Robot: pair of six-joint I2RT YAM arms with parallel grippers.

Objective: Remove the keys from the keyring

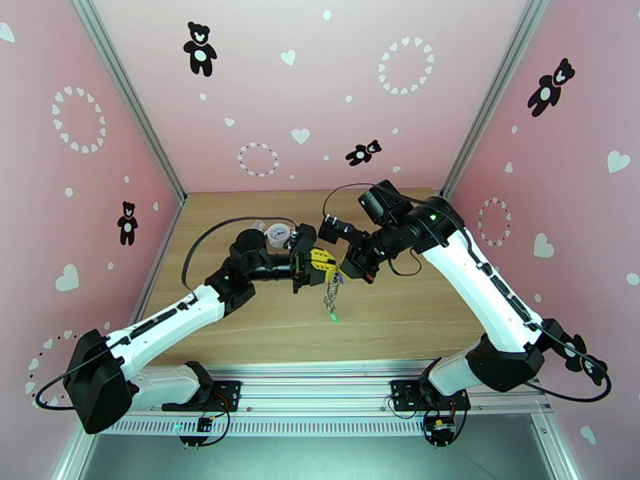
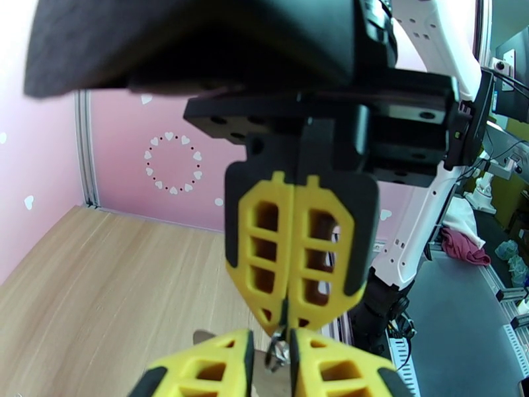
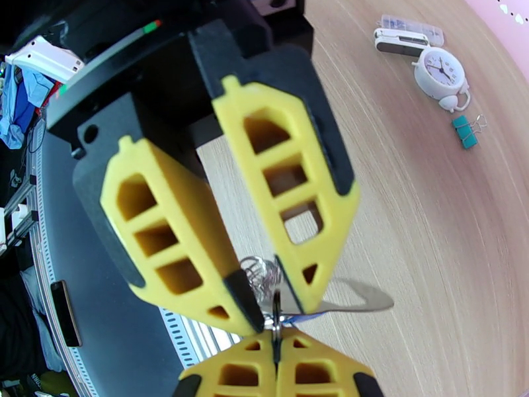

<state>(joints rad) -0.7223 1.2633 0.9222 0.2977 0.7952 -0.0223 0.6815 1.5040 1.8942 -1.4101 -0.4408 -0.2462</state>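
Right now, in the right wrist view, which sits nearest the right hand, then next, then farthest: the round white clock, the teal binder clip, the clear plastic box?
1. Teal binder clip, to the upper right of the right hand.
2. Round white clock, just beyond the clip.
3. Clear plastic box, farthest, past the clock.

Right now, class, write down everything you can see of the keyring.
The keyring hangs in the air above the wooden table, between both grippers. It looks like silvery metal: small rings on top, a short chain dropping straight down, a green-headed key at its lowest end, a blue sliver beside the rings. The right gripper is shut on its top; the left gripper closely flanks the rings, contact unclear.
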